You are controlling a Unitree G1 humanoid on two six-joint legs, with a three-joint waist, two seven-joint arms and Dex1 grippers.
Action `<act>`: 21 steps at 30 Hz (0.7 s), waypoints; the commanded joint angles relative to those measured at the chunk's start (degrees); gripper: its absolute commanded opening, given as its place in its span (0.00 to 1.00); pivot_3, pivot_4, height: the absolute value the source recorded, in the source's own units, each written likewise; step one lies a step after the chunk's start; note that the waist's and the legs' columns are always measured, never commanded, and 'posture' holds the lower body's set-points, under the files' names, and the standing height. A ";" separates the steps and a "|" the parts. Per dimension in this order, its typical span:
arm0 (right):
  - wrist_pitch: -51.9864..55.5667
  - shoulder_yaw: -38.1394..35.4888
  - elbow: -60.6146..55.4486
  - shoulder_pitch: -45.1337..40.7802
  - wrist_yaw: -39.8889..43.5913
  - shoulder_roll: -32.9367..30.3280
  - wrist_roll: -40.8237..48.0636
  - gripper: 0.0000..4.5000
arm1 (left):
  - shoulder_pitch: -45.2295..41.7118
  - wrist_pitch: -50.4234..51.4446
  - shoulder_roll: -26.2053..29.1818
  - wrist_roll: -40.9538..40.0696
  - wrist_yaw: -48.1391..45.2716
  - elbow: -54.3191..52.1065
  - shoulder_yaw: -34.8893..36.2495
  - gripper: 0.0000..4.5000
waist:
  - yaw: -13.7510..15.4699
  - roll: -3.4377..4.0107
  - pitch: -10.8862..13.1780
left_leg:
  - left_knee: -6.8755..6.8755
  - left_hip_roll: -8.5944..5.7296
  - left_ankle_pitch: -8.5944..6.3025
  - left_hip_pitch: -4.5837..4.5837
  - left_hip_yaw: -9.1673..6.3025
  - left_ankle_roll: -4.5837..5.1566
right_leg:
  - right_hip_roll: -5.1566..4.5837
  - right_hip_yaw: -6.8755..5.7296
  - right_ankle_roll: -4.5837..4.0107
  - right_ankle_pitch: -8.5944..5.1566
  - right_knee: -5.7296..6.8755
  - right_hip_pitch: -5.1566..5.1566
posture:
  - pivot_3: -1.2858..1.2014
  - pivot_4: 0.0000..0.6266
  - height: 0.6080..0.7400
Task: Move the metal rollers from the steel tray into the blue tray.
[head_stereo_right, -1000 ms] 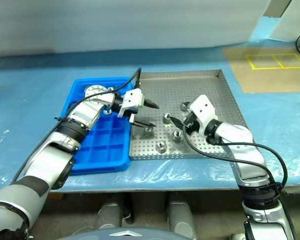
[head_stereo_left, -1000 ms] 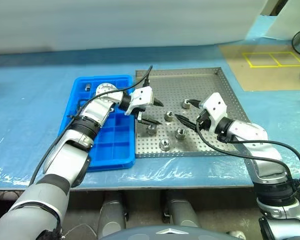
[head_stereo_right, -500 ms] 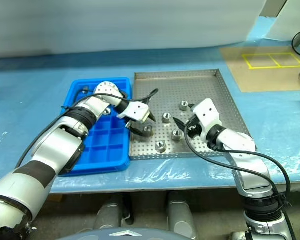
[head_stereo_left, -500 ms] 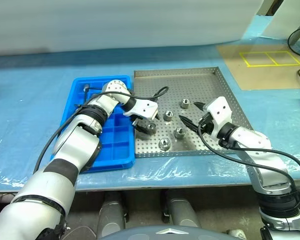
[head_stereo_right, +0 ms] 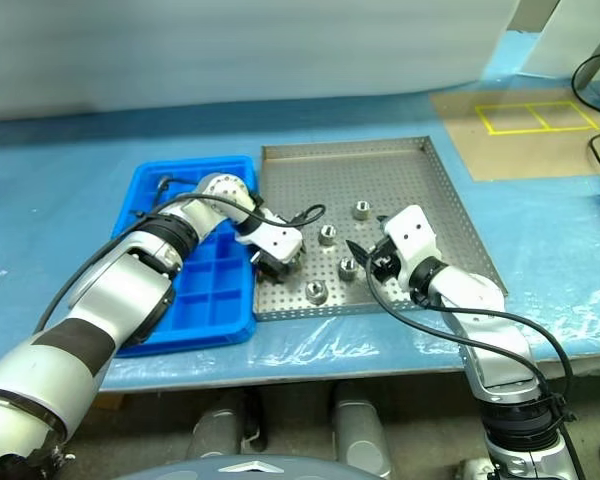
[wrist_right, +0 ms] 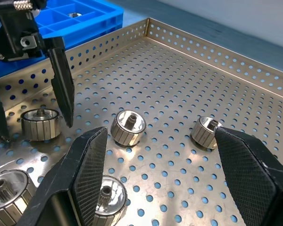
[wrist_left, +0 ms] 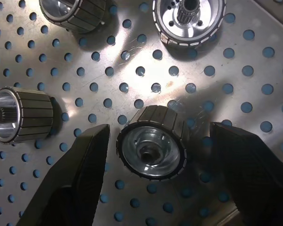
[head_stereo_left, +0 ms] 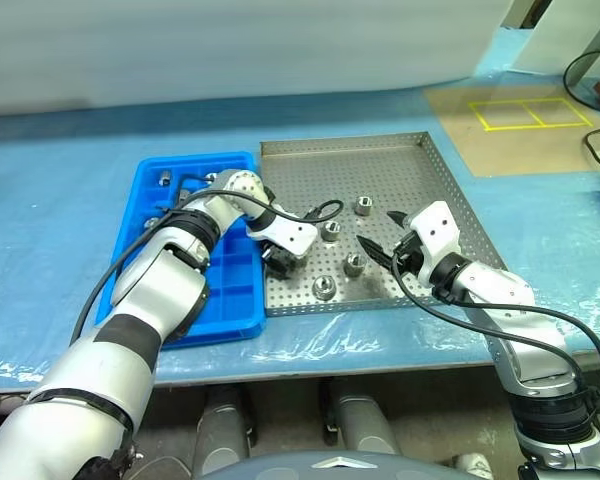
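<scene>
The left tool (head_stereo_left: 278,262) stood over the near-left part of the steel tray (head_stereo_left: 400,160), close to the wall it shares with the blue tray (head_stereo_left: 140,215), pointing steeply down. Its two fingers (wrist_left: 78,174) were apart, and one metal roller (wrist_left: 153,141) sat between them, touched by neither pad in the left wrist view. That roller stood on end with its centre hole facing up toward the camera, so its axis ran roughly along the line of approach and the fingers flanked its ribbed side wall. In my judgement the coming move turns on this: the roller is already centred in the gap, and closing should take it across its width.

The right tool (head_stereo_left: 380,238) hung over the right half of the steel tray, also with its fingers apart and nothing between them. It lay well apart from the flanked roller, so the left arm was plainly the nearer one.

Count: five rollers in the steel tray, namely the flanked one and four others, at (head_stereo_left: 363,207), (head_stereo_left: 331,231), (head_stereo_left: 353,265) and (head_stereo_left: 324,288). Several small metal pieces (head_stereo_left: 164,179) lay in the far compartments of the blue tray; whether they were rollers could not be told. One steel tray and one blue tray stood side by side, touching, on the table (head_stereo_left: 60,200).
</scene>
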 commanded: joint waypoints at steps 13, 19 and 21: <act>-2.80 1.27 0.63 -2.22 -0.28 0.61 -0.59 0.82 | 0.73 1.60 -0.37 -4.28 -4.15 -1.26 4.15 0.46 | 0.03 0.00 0.00 | 0.03 0.00 -0.02 0.02 -0.01 0.03 | -0.01 -0.01 0.00 0.00 -0.01 0.05 | 0.31 0.24 1.00; -3.35 2.14 1.83 -3.76 0.12 1.15 -0.50 0.82 | 0.55 3.33 -0.55 -6.10 -3.07 -2.70 6.55 0.38 | 0.10 0.00 0.00 | 0.06 -0.02 -0.04 -0.01 -0.01 0.07 | -0.04 -0.01 -0.01 0.00 -0.01 0.05 | 0.32 0.24 1.00; -3.52 2.20 2.33 -4.43 0.60 1.16 -0.13 0.82 | 0.58 3.75 -0.26 -7.54 -3.02 -4.05 7.74 0.38 | 0.15 0.00 0.00 | 0.06 -0.02 -0.04 -0.02 -0.01 0.07 | -0.04 -0.01 -0.01 0.00 -0.01 0.05 | 0.33 0.24 1.00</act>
